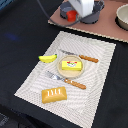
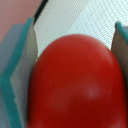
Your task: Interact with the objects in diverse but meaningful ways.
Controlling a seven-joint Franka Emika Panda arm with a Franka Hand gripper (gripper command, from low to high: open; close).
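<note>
My gripper (image 1: 73, 15) is at the back of the scene, beside a grey pot (image 1: 93, 15). It is shut on the round red tomato (image 1: 72, 15). In the wrist view the tomato (image 2: 75, 80) fills the frame between the two teal fingers (image 2: 22, 60), which press its sides. The yellow banana (image 1: 48, 58), the yellow butter-like block (image 1: 70, 65) with a red mark, and the golden-brown bread loaf (image 1: 53, 94) lie on the white placemat (image 1: 97, 95), all well apart from the gripper.
The butter block rests on a small round plate (image 1: 70, 73). A wooden-handled knife (image 1: 82, 57) and fork (image 1: 67, 80) lie on either side of it. A pale bowl (image 1: 122, 17) stands on the pink board at the back, on the exterior view's right.
</note>
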